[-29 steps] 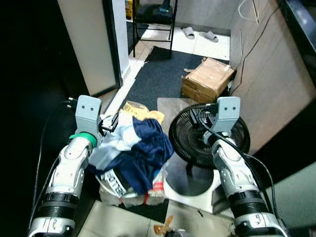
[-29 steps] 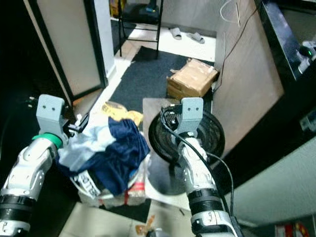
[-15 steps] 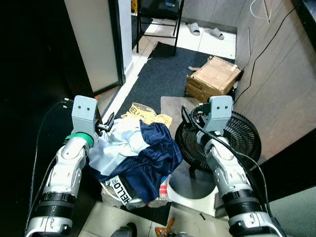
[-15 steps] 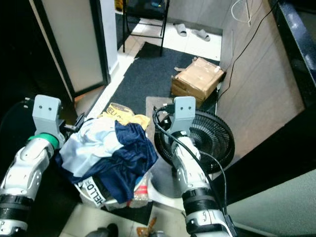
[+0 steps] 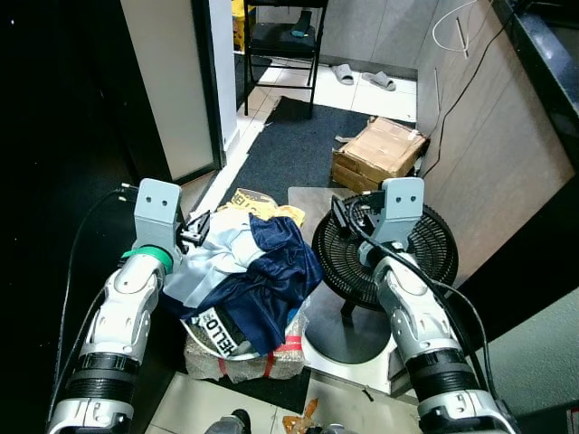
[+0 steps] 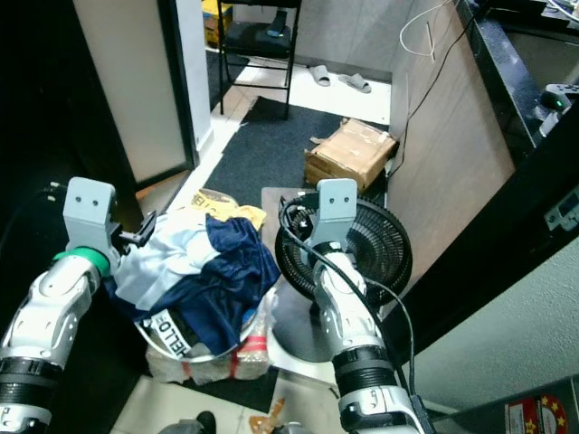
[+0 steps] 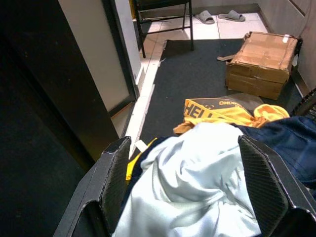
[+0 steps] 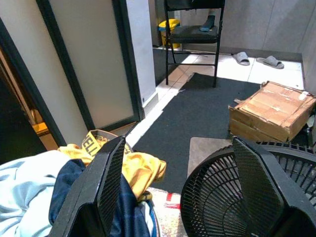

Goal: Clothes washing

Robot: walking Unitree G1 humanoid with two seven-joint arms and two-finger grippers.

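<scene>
A lived-in home, seen in a narrow passage: grey slippers (image 5: 362, 76) lie on the tiled floor (image 5: 348, 89) beside a black folding chair (image 5: 280, 41). A dark mat (image 5: 294, 145) carries a cardboard box (image 5: 380, 154), a floor fan (image 5: 384, 258) and a heap of clothes (image 5: 244, 276).

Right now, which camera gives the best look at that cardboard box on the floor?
The right wrist view: the cardboard box lies large and unblocked on the dark mat. The left wrist view shows it whole but farther off; both eye views show it small, beyond the fan.
</scene>
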